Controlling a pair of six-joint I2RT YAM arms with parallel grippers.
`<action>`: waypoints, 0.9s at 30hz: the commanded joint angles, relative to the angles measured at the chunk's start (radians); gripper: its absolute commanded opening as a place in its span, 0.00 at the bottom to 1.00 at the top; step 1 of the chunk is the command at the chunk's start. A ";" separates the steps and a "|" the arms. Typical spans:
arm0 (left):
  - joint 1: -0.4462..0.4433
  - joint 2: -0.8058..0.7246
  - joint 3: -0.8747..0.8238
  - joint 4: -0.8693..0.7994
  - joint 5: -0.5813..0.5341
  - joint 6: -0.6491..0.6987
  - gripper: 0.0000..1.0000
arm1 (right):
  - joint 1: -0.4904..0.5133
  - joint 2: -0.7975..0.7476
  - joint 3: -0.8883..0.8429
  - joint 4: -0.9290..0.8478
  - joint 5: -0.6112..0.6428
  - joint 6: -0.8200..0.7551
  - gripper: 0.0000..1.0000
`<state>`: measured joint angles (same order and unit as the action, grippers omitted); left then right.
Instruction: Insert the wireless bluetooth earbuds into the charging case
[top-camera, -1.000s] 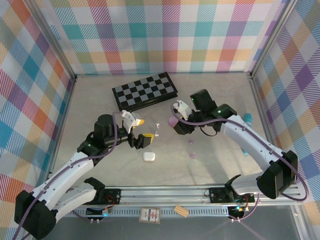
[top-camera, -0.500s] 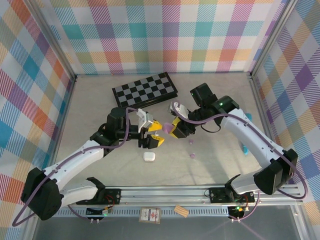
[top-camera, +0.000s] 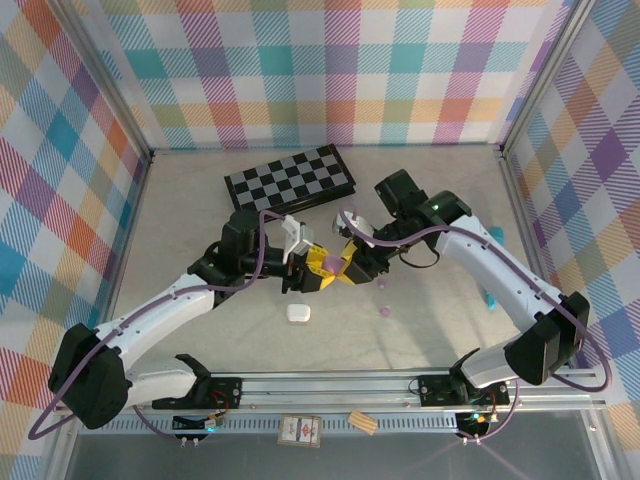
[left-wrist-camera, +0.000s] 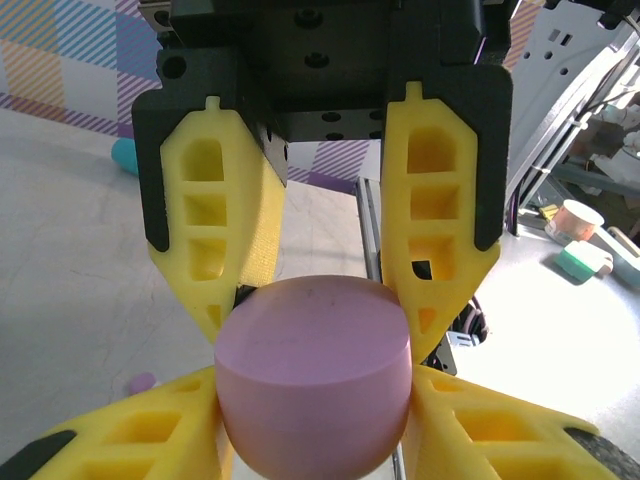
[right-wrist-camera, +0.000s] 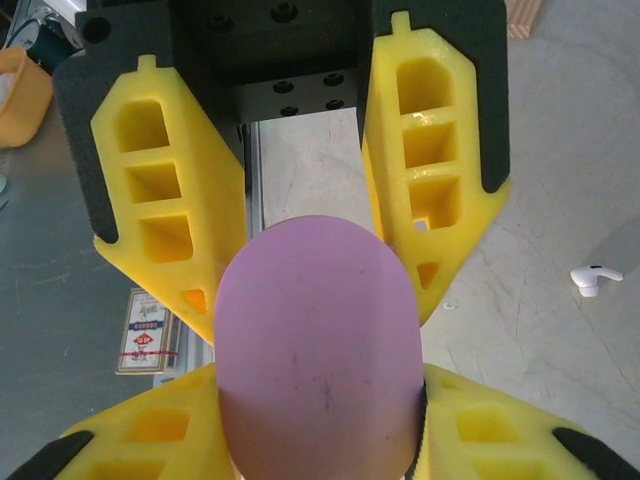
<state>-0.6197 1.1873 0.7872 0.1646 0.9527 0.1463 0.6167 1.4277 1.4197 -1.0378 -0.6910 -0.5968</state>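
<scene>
Left end effector closed on one end of the lilac case. Right end effector clamped on the other end, the two nose to nose above the counter. Case held off the surface; lid seam not readable.

Lilac earbuds lie loose on the counter just right of the meeting point, near each other. White earbud lies alone off to one side. White case sits near, below the left arm.

Judgement: buds are tiny, light and glossy, apt to skate or flick away, so pinch across the fat body, gently. The case is smooth and rounded and may twist in the foam.

Checkerboard at the back, well apart. Both arms being busy with the case is the main obstacle.
</scene>
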 joint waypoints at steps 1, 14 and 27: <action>-0.019 0.004 0.039 0.036 0.051 0.003 0.42 | 0.008 0.017 0.035 0.000 -0.026 -0.034 0.11; -0.023 0.001 0.028 0.012 0.061 0.052 0.28 | -0.006 -0.024 0.000 0.046 0.025 0.001 0.37; -0.023 -0.032 -0.018 0.039 0.044 0.097 0.29 | -0.068 -0.071 -0.018 0.103 0.031 0.078 0.53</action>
<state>-0.6212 1.1896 0.7883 0.1909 0.9222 0.2035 0.5781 1.3903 1.4063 -1.0012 -0.6670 -0.5343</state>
